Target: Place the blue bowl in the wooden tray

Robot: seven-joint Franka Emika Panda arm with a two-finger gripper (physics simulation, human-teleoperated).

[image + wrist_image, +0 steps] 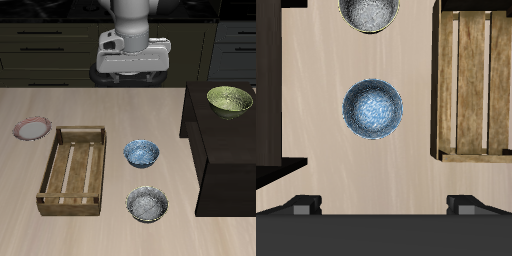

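The blue bowl stands upright on the table beside the wooden tray, apart from it. In the wrist view the blue bowl shows its mottled inside, with the wooden tray's slatted bottom beside it. My gripper hangs high over the back of the table, well above and behind the bowl. In the wrist view the gripper is open and empty, with its two fingertips wide apart.
A grey-rimmed bowl stands near the table's front edge, just in front of the blue bowl; it also shows in the wrist view. A pink plate lies beside the tray. A green bowl sits on a dark raised block.
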